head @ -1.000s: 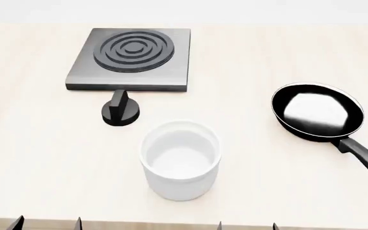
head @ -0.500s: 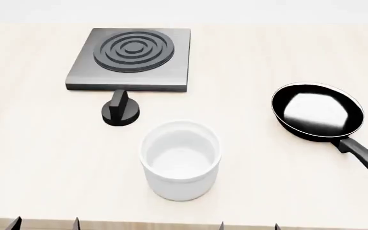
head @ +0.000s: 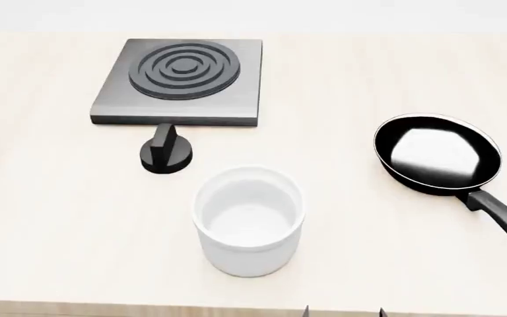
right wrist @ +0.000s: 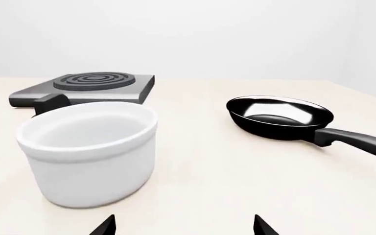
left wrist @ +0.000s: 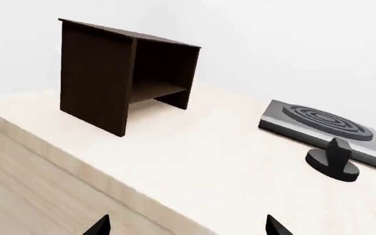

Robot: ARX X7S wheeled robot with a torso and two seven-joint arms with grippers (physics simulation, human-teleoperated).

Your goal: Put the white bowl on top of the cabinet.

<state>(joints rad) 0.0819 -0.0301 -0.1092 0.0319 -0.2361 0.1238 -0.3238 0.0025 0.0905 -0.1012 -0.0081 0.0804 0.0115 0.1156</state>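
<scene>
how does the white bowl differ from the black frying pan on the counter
The white bowl is glossy white, while the frying pan is black with a shiny inside. The bowl is deep with tall, nearly straight sides; the pan is shallow. The pan has a long handle, and the bowl has none. The bowl stands near the middle of the counter, the pan off to the right. Both are round, upright, empty and untouched.

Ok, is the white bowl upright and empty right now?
Yes: the white bowl stands upright on the table, rim up, its inside bare white in the head and right wrist views.
</scene>
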